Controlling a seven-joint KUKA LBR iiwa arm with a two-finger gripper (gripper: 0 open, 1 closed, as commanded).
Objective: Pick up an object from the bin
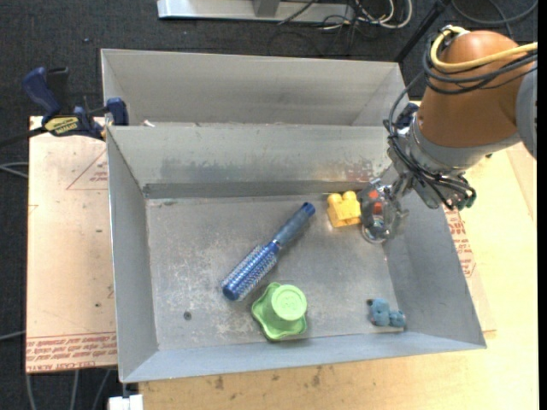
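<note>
Claw [376,214] hangs low just right of the small yellow plastic block [344,209], close to the sloping wall of the grey metal bin [427,254]; whether it is released or clenched, I cannot tell. Closing off-centre could shove the block left toward the blue bristled plastic hairbrush [267,253], or scrape the wall.

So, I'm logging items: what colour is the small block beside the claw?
The block is yellow, shown best in the camera view.
</note>
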